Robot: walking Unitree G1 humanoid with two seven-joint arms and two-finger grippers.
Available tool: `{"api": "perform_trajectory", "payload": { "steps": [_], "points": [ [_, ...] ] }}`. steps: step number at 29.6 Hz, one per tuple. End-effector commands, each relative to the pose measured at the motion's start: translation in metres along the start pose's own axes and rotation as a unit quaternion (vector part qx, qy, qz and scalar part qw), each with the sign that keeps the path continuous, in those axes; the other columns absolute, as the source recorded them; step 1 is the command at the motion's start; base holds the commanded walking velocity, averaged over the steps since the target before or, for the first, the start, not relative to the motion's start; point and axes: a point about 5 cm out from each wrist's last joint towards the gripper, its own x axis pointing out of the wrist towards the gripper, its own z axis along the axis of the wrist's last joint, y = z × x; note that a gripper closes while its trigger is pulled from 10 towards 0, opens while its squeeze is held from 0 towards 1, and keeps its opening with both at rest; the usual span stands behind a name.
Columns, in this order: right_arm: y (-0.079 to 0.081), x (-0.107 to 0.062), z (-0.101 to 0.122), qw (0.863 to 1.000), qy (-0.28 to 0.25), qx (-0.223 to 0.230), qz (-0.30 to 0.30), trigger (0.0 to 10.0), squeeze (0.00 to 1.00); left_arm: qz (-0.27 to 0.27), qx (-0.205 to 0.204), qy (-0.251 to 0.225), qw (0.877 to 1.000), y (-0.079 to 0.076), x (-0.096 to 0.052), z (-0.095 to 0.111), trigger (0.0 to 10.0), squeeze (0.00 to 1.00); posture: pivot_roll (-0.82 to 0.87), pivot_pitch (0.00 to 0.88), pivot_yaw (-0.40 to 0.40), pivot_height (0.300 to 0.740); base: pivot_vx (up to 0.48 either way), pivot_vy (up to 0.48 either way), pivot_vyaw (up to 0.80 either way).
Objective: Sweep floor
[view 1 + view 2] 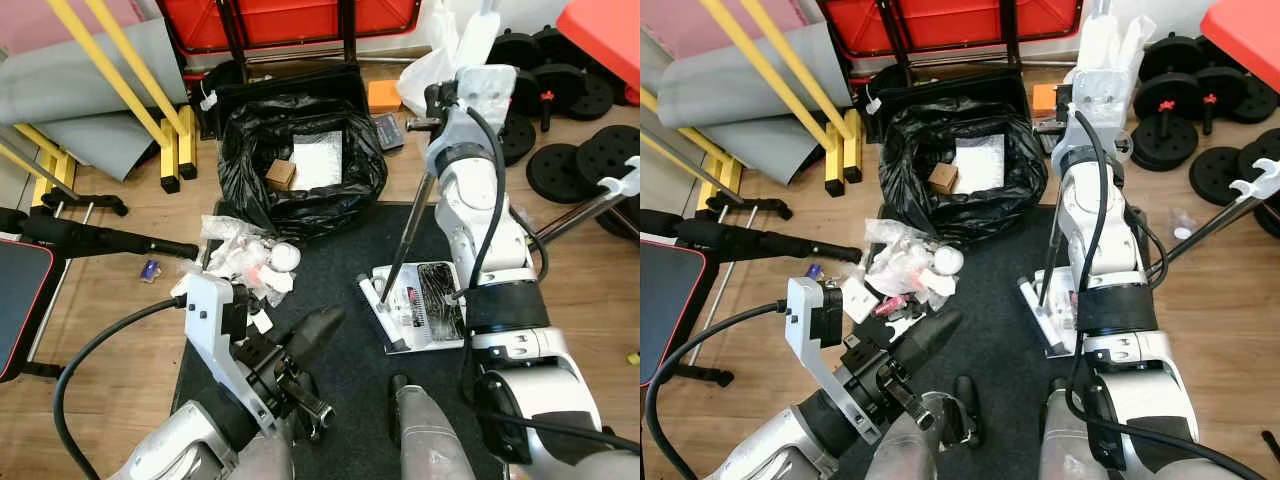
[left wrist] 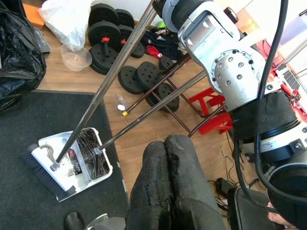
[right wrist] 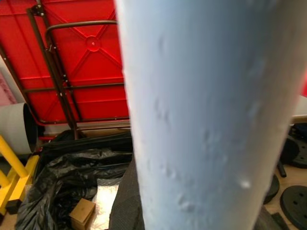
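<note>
Right gripper [image 3: 144, 201]: clamped on broom handle [image 1: 408, 232]; left gripper [image 1: 312, 332]: pressed together, holding nothing; litter [image 1: 245, 262]: beside black bag [image 1: 300, 160]

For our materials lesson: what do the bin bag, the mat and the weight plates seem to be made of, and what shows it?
Bin bag: thin glossy black plastic, by its crinkles and shine.
Mat: dark, matte, finely grained, probably rubber or felt-like carpet.
Weight plates: matte black discs, likely cast iron or rubber-coated; the look leaves it open.
</note>
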Motion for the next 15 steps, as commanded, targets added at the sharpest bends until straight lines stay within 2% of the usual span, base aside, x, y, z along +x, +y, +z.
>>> {"api": "perform_trajectory", "payload": {
  "steps": [1, 11, 15],
  "points": [
    [-0.003, -0.003, -0.009, 1.0, 0.01, -0.011, -0.01, 10.0, 0.0, 0.0, -0.004, 0.008, 1.0, 0.0, -0.003, -0.003, 10.0, 0.0, 0.01, 0.395, 0.067, 0.74, 0.0, 0.0, 0.0],
    [-0.009, 0.0, 0.0, 0.999, -0.004, -0.026, -0.027, 10.0, 0.0, -0.001, -0.004, 0.01, 1.0, 0.0, -0.004, -0.003, 10.0, 0.0, 0.01, 0.398, 0.073, 0.74, 0.0, 0.0, 0.0],
    [-0.008, 0.004, 0.014, 0.999, -0.023, -0.022, -0.028, 10.0, 0.0, 0.0, -0.005, 0.01, 1.0, 0.001, -0.003, -0.003, 10.0, 0.0, 0.01, 0.396, 0.072, 0.74, 0.0, 0.0, 0.0]
  ]
}}
